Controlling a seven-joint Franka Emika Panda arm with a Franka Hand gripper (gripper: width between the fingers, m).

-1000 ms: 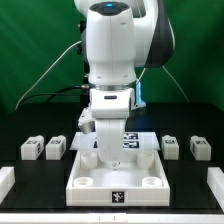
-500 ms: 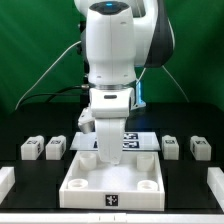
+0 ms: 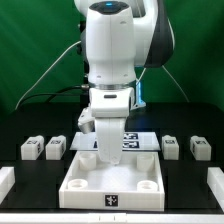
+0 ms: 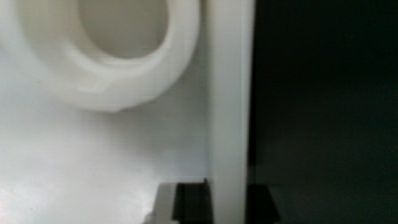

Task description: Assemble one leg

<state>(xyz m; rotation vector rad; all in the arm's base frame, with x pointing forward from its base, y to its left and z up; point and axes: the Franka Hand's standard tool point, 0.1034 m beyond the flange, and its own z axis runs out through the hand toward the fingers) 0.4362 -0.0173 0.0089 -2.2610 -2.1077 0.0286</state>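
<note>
The large white tabletop (image 3: 113, 183) lies upside down at the table's middle, with round sockets in its corners. My gripper (image 3: 103, 158) is down at the middle of its far edge. In the wrist view my gripper (image 4: 231, 200) has one dark finger (image 4: 192, 205) on each side of the tabletop's raised rim (image 4: 231, 100), shut on it, beside a round socket (image 4: 107, 50). Two legs (image 3: 30, 149) (image 3: 57, 148) stand on the exterior view's left and two legs (image 3: 170, 146) (image 3: 199, 149) on its right, all apart from my gripper.
The marker board (image 3: 133, 139) lies flat behind the tabletop, partly hidden by my arm. White blocks (image 3: 5, 181) (image 3: 216, 181) sit at the table's front corners. A green backdrop stands behind, with cables hanging by the arm.
</note>
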